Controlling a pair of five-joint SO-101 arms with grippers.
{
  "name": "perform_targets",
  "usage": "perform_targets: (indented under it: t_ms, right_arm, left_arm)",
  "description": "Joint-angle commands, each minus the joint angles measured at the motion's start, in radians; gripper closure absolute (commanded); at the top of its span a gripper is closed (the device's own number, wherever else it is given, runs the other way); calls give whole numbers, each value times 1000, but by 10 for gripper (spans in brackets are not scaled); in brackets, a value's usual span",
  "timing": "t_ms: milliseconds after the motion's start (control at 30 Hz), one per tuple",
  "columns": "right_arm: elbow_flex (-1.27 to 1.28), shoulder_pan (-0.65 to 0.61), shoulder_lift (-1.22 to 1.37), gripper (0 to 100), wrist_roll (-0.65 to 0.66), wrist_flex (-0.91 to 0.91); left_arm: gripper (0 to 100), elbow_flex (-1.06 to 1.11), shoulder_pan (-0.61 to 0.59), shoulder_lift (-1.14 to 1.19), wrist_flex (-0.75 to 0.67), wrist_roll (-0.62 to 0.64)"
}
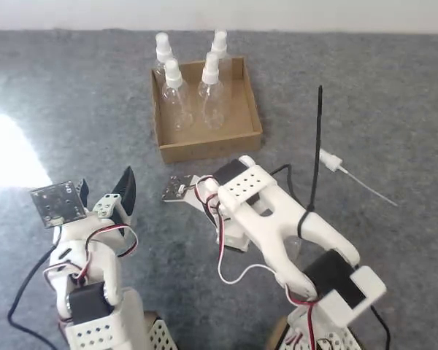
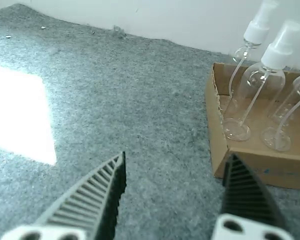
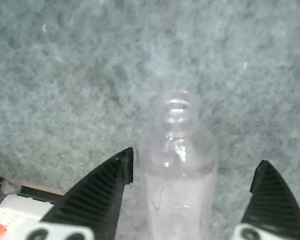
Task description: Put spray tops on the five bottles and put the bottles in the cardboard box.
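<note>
A clear bottle (image 3: pixel 177 165) with no top sits on the grey felt between the fingers of my right gripper (image 3: pixel 195 159), its open neck pointing away from the gripper. The jaws are open, with a gap on each side of the bottle. A loose spray top (image 1: pixel 331 160) with its long tube lies on the felt to the right of the right arm (image 1: pixel 277 219). The cardboard box (image 1: pixel 208 149) holds several bottles with white spray tops (image 1: pixel 211 69). My left gripper (image 1: pixel 104 188) hangs open and empty over bare felt, left of the box (image 2: pixel 217 127).
A black cable (image 1: pixel 317 146) rises beside the right arm. White and red wires loop around both arms. A bright patch of light (image 1: pixel 7 153) falls on the felt at the far left. Open felt lies between the box and both grippers.
</note>
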Motion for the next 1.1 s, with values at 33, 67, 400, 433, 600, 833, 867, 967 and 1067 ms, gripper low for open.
perform_targets:
  t_ms: [33, 67, 400, 433, 600, 833, 867, 967, 1067]
  right_arm:
    - [-91, 2, 24, 674, 17, -15]
    - [-92, 2, 30, 693, 18, -15]
    - [-92, 2, 65, 745, 44, -13]
    - [-92, 2, 67, 745, 49, -13]
    - [-94, 2, 58, 838, 48, 18]
    - [-112, 1, 56, 878, 44, 48]
    - [-121, 1, 56, 878, 44, 64]
    - [-167, 1, 56, 880, 44, 136]
    - [-226, 2, 56, 881, 14, 200]
  left_arm:
    - [706, -8, 3, -14, -25, -34]
    - [706, -4, 5, -14, -25, -40]
    - [706, 1, 5, -14, -43, -41]
    - [706, 1, 5, -14, -43, -41]
    - [706, 1, 5, -14, -43, -41]
    - [706, 1, 5, -14, -43, -41]
    - [706, 1, 5, -14, -43, -41]
    - [706, 1, 5, -14, -43, -41]
    - [706, 8, 5, -14, -44, -41]
